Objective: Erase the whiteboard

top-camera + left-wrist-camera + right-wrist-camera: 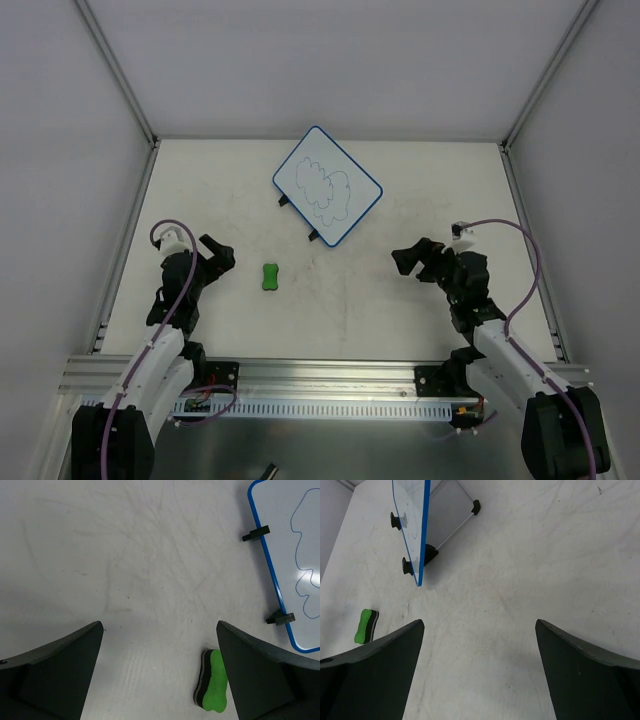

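The whiteboard (328,186), white with a blue rim and two black feet, stands at the back middle of the table with a blue scribbled outline on it. It shows in the left wrist view (295,565) and edge-on in the right wrist view (424,530). A small green eraser (269,277) lies on the table in front of it, also in the left wrist view (214,686) and the right wrist view (365,626). My left gripper (218,256) is open and empty, left of the eraser. My right gripper (412,262) is open and empty, at the right.
The table (340,320) is white with faint scuff marks. Grey walls with metal posts (118,70) close it in at left, back and right. A metal rail (330,385) runs along the near edge by the arm bases.
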Action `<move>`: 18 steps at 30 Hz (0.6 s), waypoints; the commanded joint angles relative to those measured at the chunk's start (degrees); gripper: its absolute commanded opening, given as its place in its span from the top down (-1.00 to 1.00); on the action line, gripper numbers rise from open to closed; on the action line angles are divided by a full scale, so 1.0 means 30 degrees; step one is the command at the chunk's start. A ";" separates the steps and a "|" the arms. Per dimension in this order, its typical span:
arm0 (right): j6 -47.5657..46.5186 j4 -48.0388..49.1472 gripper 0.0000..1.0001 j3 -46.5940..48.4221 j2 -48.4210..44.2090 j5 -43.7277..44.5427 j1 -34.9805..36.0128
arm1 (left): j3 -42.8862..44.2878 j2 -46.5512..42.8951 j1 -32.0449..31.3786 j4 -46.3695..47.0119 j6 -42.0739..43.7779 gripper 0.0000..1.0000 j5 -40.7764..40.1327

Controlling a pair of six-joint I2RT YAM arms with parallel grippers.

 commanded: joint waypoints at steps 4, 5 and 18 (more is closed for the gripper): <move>-0.0536 0.0887 -0.98 0.0633 -0.0448 0.0182 0.0019 | 0.0381 -0.1684 0.0020 0.0649 0.0351 -0.98 0.0763; -0.0681 0.1032 -0.98 0.0662 -0.0360 0.0007 0.0077 | 0.0295 -0.2009 0.0020 0.0357 0.0325 -0.98 0.0501; 0.1866 1.0881 -0.98 -0.1102 0.4004 -0.3327 -0.0127 | -0.0848 -0.4355 0.0020 0.0676 0.1613 -0.98 0.0557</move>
